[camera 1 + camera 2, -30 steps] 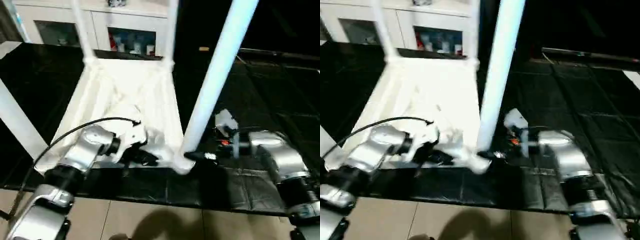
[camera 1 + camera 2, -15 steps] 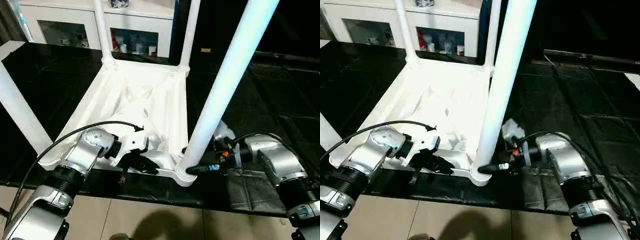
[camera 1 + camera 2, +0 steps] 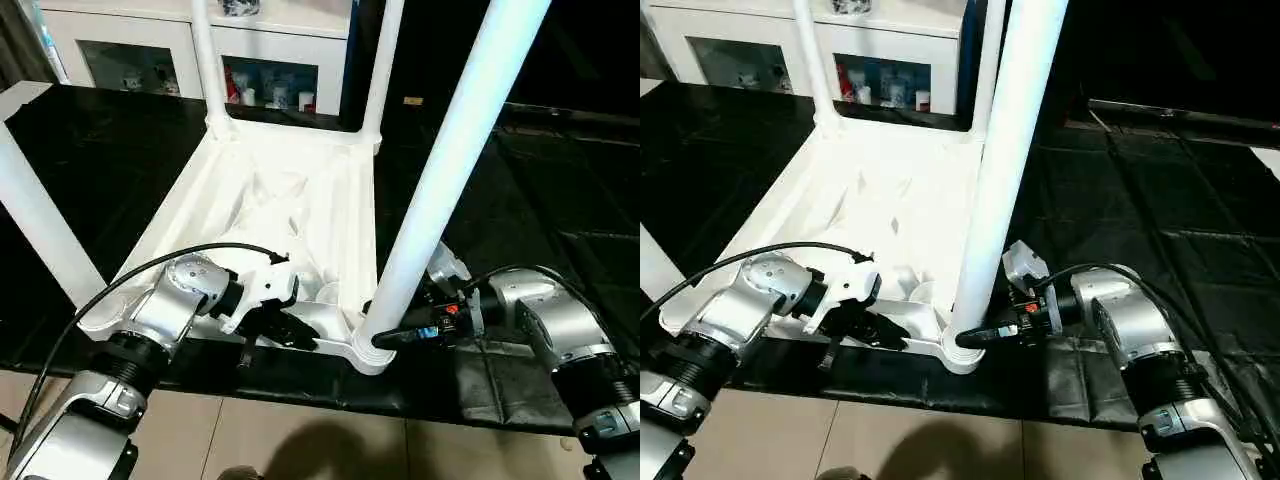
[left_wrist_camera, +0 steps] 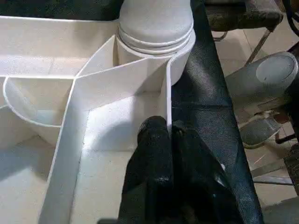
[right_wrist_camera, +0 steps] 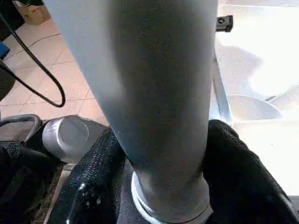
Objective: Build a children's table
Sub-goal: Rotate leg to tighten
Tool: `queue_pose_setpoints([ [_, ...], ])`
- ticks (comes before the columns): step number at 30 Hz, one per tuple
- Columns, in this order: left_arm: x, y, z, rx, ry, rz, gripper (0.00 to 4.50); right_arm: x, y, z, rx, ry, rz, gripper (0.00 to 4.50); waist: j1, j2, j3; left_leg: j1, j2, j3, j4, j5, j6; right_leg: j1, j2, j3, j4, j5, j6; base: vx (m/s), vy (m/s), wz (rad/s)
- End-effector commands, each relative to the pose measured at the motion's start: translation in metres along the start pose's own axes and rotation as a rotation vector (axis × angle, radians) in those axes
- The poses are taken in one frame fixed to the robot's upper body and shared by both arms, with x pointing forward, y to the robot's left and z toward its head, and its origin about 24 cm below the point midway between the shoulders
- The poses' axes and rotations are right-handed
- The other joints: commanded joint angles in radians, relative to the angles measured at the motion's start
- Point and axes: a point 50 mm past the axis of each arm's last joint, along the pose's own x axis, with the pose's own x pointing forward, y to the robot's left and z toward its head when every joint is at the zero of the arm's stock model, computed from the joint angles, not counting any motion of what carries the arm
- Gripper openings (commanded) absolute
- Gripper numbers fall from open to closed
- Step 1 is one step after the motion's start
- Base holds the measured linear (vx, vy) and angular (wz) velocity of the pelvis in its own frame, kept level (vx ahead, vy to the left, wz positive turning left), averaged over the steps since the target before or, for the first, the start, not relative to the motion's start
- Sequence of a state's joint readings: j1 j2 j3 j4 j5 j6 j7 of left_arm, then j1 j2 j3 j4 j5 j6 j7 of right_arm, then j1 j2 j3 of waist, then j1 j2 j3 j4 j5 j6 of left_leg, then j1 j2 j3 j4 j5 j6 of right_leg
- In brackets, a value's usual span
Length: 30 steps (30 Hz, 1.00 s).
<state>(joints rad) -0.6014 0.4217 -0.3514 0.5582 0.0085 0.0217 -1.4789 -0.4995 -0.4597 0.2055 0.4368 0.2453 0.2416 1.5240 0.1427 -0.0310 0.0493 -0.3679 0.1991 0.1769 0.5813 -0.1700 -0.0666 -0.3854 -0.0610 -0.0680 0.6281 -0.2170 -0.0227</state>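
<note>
The children's table top (image 3: 170, 215) lies upside down on a black mat, ribbed underside up. Legs stand in its corner sockets: two far ones (image 3: 205, 60) (image 3: 385, 60), one at the near left (image 3: 40, 225), and a thick near-right leg (image 3: 450, 170). My left gripper (image 3: 290, 335) is shut on the thin rim wall (image 4: 166, 100) of the top, close to the near-right socket. My right gripper (image 3: 395, 338) reaches in from the right. Its black fingers (image 5: 93, 182) press on both sides of the near-right leg's base (image 5: 159, 116), just above the socket.
A white cabinet with glass doors (image 3: 260, 60) stands behind the table. The black mat (image 3: 560, 200) spreads out to the right. Beige floor tiles (image 3: 330, 440) run along the near edge. A black cable (image 3: 150, 265) loops over my left forearm.
My right gripper's fingers have closed in around the base of the near-right leg. The head camera has shifted and steadied. My left gripper keeps its hold on the rim.
</note>
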Motion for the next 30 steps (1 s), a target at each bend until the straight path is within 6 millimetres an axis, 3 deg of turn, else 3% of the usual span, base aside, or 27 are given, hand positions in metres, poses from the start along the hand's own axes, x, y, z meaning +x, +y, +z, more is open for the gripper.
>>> queue_pose_setpoints([
  [1,0.008,0.0,0.003,-0.003,0.001,-0.01,0.0,0.006,0.007,-0.002,0.024,-0.041,0.038,2.08,-0.006,-0.003,-0.065,0.016,0.043,-0.006,-0.055,-0.131,0.058,0.045,-0.085,0.051,-0.068,-0.057,-0.225,0.0,0.0,0.0],
  [5,0.01,0.006,0.006,-0.063,-0.029,0.069,0.0,0.016,0.004,-0.005,0.046,-0.069,-0.085,2.08,-0.006,-0.004,-0.062,0.015,0.042,-0.007,-0.057,-0.139,0.05,0.044,-0.086,0.05,-0.072,-0.084,-0.218,0.0,0.0,0.0],
  [8,0.018,0.014,0.014,-0.131,-0.074,0.157,0.0,0.032,-0.007,-0.008,0.057,-0.059,-0.287,2.04,-0.017,0.0,-0.054,0.018,0.041,-0.01,-0.065,-0.212,0.01,0.039,-0.09,0.052,-0.087,-0.241,-0.185,0.0,0.0,0.0],
  [10,0.026,0.019,0.019,-0.172,-0.092,0.214,0.0,0.044,-0.018,-0.002,0.089,-0.099,-0.42,2.02,-0.039,-0.003,-0.046,0.018,0.037,-0.019,-0.075,-0.276,-0.03,0.039,-0.092,0.05,-0.1,-0.388,-0.145,0.0,0.0,0.0],
  [11,0.026,0.019,0.019,-0.172,-0.092,0.214,0.0,0.044,-0.018,-0.002,0.089,-0.099,-0.42,2.02,-0.039,-0.003,-0.046,0.018,0.037,-0.019,-0.075,-0.276,-0.03,0.039,-0.092,0.05,-0.1,-0.388,-0.145,0.0,0.0,0.0],
  [12,0.032,0.026,0.024,-0.2,-0.104,0.265,0.0,0.053,-0.025,0.002,0.105,-0.107,-0.505,1.97,-0.055,-0.003,-0.047,0.013,0.034,-0.024,-0.077,-0.291,-0.038,0.044,-0.093,0.046,-0.107,-0.448,-0.113,0.0,0.0,0.0],
  [13,0.034,0.028,0.027,-0.215,-0.111,0.289,0.0,0.058,-0.027,0.004,0.114,-0.111,-0.539,1.96,-0.067,-0.005,-0.047,0.008,0.032,-0.027,-0.079,-0.291,-0.041,0.046,-0.092,0.044,-0.108,-0.457,-0.105,-0.044,0.015,-0.18],
  [15,0.04,0.034,0.033,-0.243,-0.133,0.336,0.0,0.066,-0.033,0.007,0.138,-0.116,-0.616,1.95,-0.074,-0.002,-0.047,0.013,0.029,-0.026,-0.075,-0.299,-0.039,0.039,-0.092,0.045,-0.116,-0.48,-0.096,0.0,0.0,0.0],
  [17,0.044,0.037,0.039,-0.261,-0.149,0.371,0.0,0.072,-0.037,0.01,0.144,-0.121,-0.673,1.93,-0.081,-0.007,-0.049,0.015,0.029,-0.024,-0.073,-0.291,-0.036,0.037,-0.091,0.048,-0.114,-0.455,-0.106,0.0,0.0,0.0],
  [20,0.055,0.045,0.054,-0.283,-0.188,0.458,0.0,0.088,-0.044,0.02,0.166,-0.146,-0.789,1.93,-0.086,-0.004,-0.051,0.021,0.03,-0.019,-0.07,-0.26,-0.018,0.034,-0.084,0.052,-0.105,-0.339,-0.148,0.0,0.0,0.0],
  [23,0.059,0.045,0.06,-0.286,-0.208,0.462,0.0,0.097,-0.041,0.021,0.185,-0.148,-0.756,1.93,-0.084,-0.005,-0.054,0.02,0.028,-0.016,-0.067,-0.235,-0.005,0.037,-0.083,0.054,-0.103,-0.284,-0.16,0.0,0.0,0.0],
  [24,0.059,0.045,0.061,-0.287,-0.208,0.463,0.0,0.098,-0.04,0.021,0.183,-0.151,-0.745,1.93,-0.081,-0.006,-0.056,0.016,0.028,-0.013,-0.066,-0.198,0.012,0.042,-0.082,0.055,-0.098,-0.217,-0.169,0.0,0.0,0.0],
  [25,0.059,0.046,0.061,-0.29,-0.206,0.468,0.0,0.099,-0.04,0.021,0.179,-0.154,-0.749,2.47,-0.08,-0.004,-0.056,0.016,0.027,-0.012,-0.065,-0.182,0.019,0.044,-0.082,0.055,-0.095,-0.194,-0.173,0.0,0.0,0.0],
  [30,0.054,0.044,0.056,-0.248,-0.192,0.462,0.0,0.096,-0.036,0.022,0.155,-0.199,-0.716,2.81,-0.079,0.0,-0.056,0.017,0.03,-0.013,-0.069,-0.181,0.018,0.045,-0.081,0.054,-0.097,-0.185,-0.179,0.0,0.0,0.0],
])
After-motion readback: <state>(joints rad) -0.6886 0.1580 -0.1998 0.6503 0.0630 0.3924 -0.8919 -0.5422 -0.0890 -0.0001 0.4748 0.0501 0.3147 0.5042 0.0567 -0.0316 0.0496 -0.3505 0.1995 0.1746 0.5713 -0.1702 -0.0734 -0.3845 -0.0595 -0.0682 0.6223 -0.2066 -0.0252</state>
